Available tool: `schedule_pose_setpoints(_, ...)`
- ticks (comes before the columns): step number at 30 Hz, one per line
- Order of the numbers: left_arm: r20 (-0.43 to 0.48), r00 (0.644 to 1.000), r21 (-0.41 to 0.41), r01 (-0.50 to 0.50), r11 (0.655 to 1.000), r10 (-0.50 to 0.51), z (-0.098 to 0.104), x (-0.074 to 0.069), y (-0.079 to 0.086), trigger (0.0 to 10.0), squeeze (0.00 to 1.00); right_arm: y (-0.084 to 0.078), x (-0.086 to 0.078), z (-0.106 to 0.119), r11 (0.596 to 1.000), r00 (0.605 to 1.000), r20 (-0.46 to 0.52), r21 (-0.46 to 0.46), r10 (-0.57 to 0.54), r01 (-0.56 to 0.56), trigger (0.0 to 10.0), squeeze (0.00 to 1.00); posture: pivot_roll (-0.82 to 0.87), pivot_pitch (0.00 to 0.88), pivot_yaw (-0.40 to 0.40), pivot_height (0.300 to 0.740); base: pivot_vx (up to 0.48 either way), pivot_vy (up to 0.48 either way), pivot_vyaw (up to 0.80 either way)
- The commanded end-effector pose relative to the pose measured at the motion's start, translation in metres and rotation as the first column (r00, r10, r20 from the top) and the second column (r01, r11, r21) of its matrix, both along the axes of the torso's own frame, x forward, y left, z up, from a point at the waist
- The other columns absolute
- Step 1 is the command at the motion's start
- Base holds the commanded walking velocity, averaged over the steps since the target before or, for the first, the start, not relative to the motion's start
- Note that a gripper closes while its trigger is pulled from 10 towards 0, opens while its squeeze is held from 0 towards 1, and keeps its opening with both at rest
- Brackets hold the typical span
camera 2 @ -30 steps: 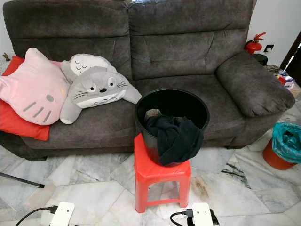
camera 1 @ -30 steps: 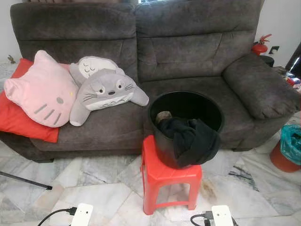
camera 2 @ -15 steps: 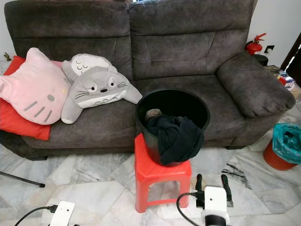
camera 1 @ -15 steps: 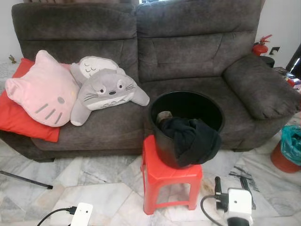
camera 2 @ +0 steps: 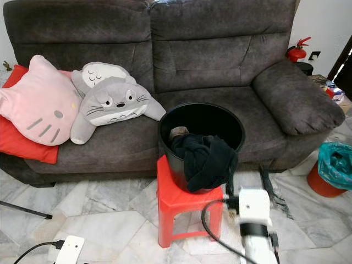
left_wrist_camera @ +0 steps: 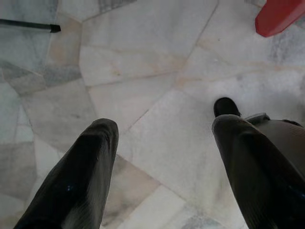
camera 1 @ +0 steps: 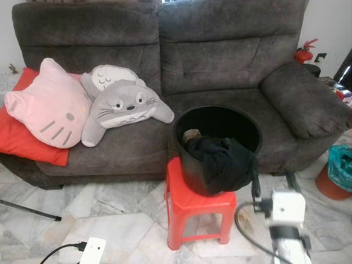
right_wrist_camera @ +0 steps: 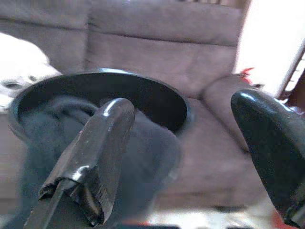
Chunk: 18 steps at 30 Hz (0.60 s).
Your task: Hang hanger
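- Hanger cannot be made out; a black garment (camera 1: 223,162) drapes over the rim of a black bucket (camera 1: 190,126) on a red stool (camera 1: 187,206) before the sofa (camera 1: 231,55).
- Right claw (right_wrist_camera: 190,143), fingers spread and empty, is raised beside the bucket, pointing at it.
- Left claw (left_wrist_camera: 164,157), fingers apart, hangs over the marble floor (left_wrist_camera: 143,62).

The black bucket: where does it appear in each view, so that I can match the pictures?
Left eye view: bucket right of centre, on the red stool.
Right eye view: bucket at centre, on the stool.
Left wrist view: not in it; a red stool corner over the floor.
Right wrist view: bucket beyond the right gripper.
Shared landmark: the stool.
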<state>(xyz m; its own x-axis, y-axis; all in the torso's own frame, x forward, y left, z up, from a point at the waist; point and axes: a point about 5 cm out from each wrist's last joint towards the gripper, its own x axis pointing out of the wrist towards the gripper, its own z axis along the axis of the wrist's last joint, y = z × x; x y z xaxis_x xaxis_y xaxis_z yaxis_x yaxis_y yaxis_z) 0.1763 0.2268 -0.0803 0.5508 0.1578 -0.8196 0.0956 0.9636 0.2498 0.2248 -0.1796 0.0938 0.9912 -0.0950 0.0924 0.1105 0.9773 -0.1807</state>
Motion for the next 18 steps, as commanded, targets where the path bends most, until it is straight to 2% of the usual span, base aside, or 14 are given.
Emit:
schedule_pose_setpoints(1,-0.017,1.0,0.018,0.016,1.0,-0.016,-0.001,-0.002,0.0,10.0,0.0,0.007,0.007,0.0,0.997,0.998,-0.05,0.064,0.041,-0.037,10.0,0.0,-0.15,0.0,0.054,0.74,0.0,0.0,0.0)
schedule_pose_setpoints(5,-0.017,1.0,0.016,0.014,1.0,-0.013,-0.001,-0.002,0.0,10.0,0.0,0.011,0.012,0.0,0.99,0.993,-0.081,0.124,0.083,-0.073,10.0,0.0,-0.15,0.0,0.053,0.74,0.0,0.0,0.0)
schedule_pose_setpoints(7,-0.017,1.0,0.015,0.008,1.0,-0.008,-0.001,-0.002,-0.001,10.0,0.0,0.013,0.016,0.0,0.974,0.985,-0.124,0.209,0.119,-0.091,10.0,0.0,-0.15,0.0,0.051,0.74,0.0,0.0,0.0)
schedule_pose_setpoints(9,-0.02,1.0,0.015,0.011,1.0,-0.011,-0.002,-0.003,-0.001,10.0,0.0,0.012,0.016,-0.003,0.965,0.983,-0.139,0.25,0.117,-0.079,10.0,0.0,-0.15,0.0,0.047,0.74,0.0,0.0,0.0)
schedule_pose_setpoints(12,-0.02,1.0,0.014,0.005,1.0,-0.005,-0.002,-0.003,-0.001,10.0,0.0,0.012,0.012,-0.01,0.96,0.974,-0.185,0.269,0.129,-0.076,10.0,0.0,-0.14,0.0,0.046,0.74,0.0,0.0,0.0)
schedule_pose_setpoints(15,-0.025,1.0,0.018,0.004,1.0,-0.004,-0.002,-0.005,0.001,10.0,0.0,0.017,0.004,-0.022,0.955,0.95,-0.248,0.273,0.19,-0.119,10.0,0.0,-0.15,0.0,0.046,0.74,0.0,0.0,0.0)
schedule_pose_setpoints(18,-0.026,1.0,0.019,0.003,1.0,-0.002,-0.002,-0.005,0.001,10.0,0.0,0.017,0.003,-0.024,0.951,0.945,-0.266,0.286,0.192,-0.113,10.0,0.0,-0.15,0.0,0.045,0.74,0.0,0.0,0.0)
